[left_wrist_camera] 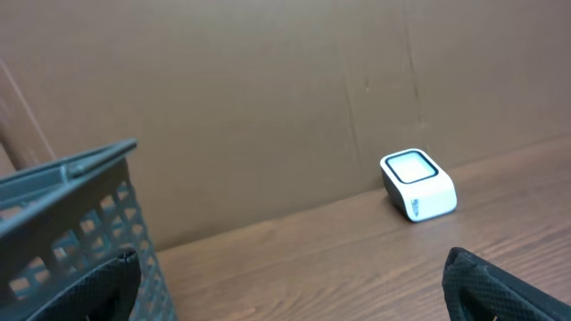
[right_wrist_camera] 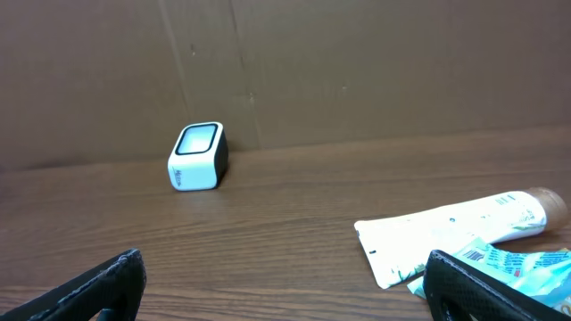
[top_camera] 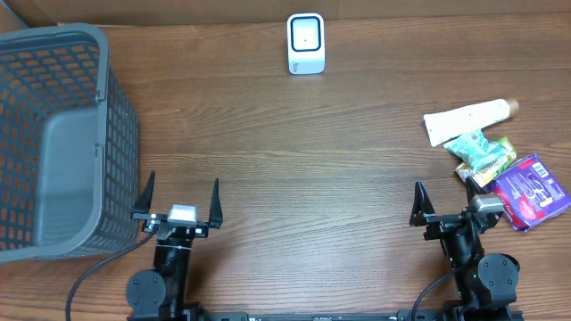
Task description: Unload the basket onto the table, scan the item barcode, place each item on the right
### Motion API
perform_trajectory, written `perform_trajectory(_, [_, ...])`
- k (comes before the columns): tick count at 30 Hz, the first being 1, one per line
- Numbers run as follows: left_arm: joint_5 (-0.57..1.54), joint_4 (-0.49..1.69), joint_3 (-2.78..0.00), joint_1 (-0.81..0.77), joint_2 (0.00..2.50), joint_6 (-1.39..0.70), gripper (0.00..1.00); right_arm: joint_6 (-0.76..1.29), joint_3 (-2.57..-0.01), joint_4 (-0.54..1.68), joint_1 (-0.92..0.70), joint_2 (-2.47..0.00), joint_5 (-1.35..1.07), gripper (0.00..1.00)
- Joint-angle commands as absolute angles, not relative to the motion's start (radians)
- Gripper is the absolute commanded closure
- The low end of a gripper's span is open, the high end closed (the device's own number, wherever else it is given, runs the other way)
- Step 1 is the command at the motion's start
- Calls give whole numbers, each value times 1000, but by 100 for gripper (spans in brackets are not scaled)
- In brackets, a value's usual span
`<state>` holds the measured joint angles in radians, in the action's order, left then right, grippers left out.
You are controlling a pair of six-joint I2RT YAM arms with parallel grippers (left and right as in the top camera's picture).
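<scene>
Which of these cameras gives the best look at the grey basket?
The overhead view: it looks down into the basket and shows its rim, mesh walls and floor. The left wrist view catches only one upper corner; the right wrist view misses it altogether.

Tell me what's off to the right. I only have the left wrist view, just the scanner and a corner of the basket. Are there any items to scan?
Observer: Yes, four lie near the right arm: a white tube, a light blue packet, a green packet and a purple packet.
Operator: Is the right arm holding one?
Observer: No, the right fingers are open with nothing between them.
Operator: Anything in the basket?
Observer: From overhead, the basket looks empty.
</scene>
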<state>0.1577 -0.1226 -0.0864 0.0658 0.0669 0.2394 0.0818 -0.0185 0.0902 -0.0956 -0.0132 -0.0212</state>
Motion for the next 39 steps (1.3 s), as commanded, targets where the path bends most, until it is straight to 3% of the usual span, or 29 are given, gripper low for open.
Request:
perform_trajectory(1, [168, -142, -21, 57, 2, 229, 1, 81, -8, 83, -102, -2, -16, 0])
perform_trajectory(11, [126, 74, -5, 57, 3, 220, 0, 81, -8, 83, -102, -2, -16, 0])
perform_trajectory(39, [123, 67, -5, 52, 4, 168, 0, 81, -8, 83, -102, -2, -16, 0])
